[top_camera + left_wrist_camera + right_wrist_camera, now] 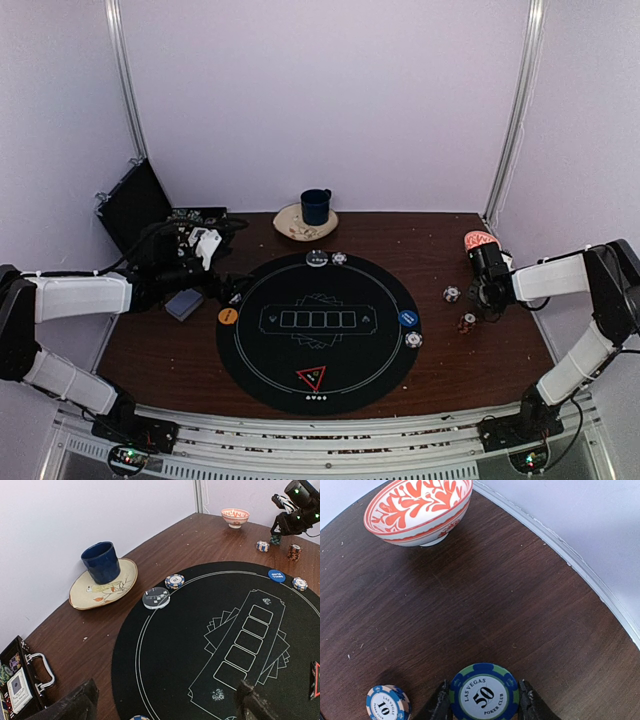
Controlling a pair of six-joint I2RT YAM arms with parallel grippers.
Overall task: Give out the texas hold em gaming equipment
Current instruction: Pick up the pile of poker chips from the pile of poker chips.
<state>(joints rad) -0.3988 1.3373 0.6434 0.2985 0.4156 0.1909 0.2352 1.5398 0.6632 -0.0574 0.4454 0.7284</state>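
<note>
My right gripper (484,704) is shut on a stack of blue-and-green "50" poker chips (484,692) that stands on the wood, one finger against each side of it. A short stack of blue-and-peach "10" chips stands just left of it. On the round black mat (270,350) sit an orange button (228,316), a blue button (408,318), a black-and-white disc (317,258), the red-edged triangle (311,378) and chips (414,339). My left gripper (165,707) hangs open over the mat's left edge, nothing between its fingers. A grey-blue card deck (184,304) lies beneath that arm.
A red-patterned bowl (417,510) stands close beyond the right gripper, near the table's back right corner. A dark blue mug (316,206) rests on a plate (290,225) at the back. An open black case (135,205) stands back left. More chips (452,294) lie right of the mat.
</note>
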